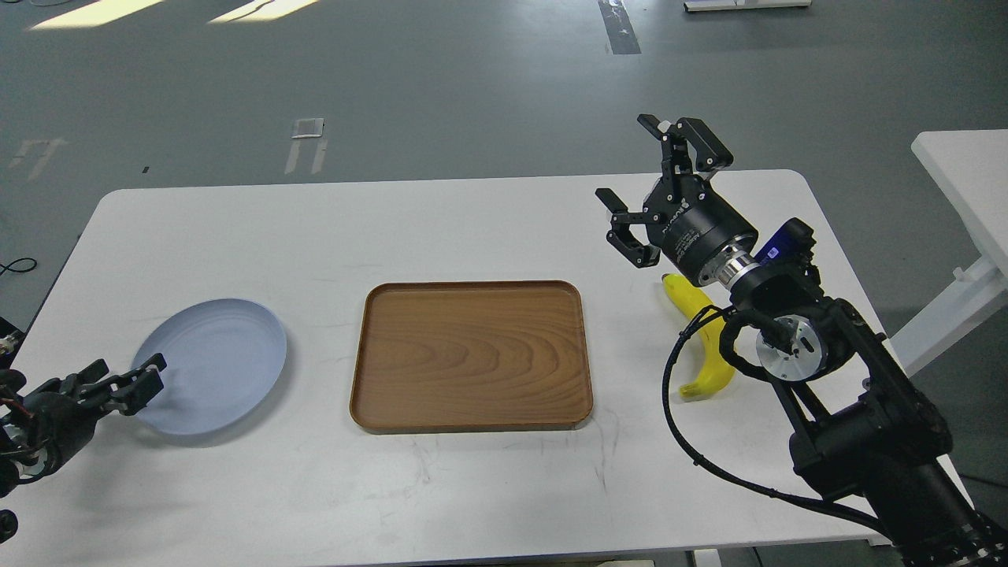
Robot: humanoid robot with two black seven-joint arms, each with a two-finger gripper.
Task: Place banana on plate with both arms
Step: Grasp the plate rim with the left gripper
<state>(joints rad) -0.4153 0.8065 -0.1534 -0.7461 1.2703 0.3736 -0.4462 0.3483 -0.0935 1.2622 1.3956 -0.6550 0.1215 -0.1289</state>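
Head view count: one curved yellow banana (703, 346), one round pale blue plate (216, 362), one brown wooden tray (472, 354), two grippers.
Banana: on white table (315, 236), below right gripper (657, 193), partly hidden by its arm.
Right gripper: spread wide, empty.
Left gripper (126, 386): at plate's rim, state unclear.
Between: tray.

My feed is bright, sharp and evenly lit. Sun patches glare on the floor (472, 87); shadows on the table (472, 488) stay soft.
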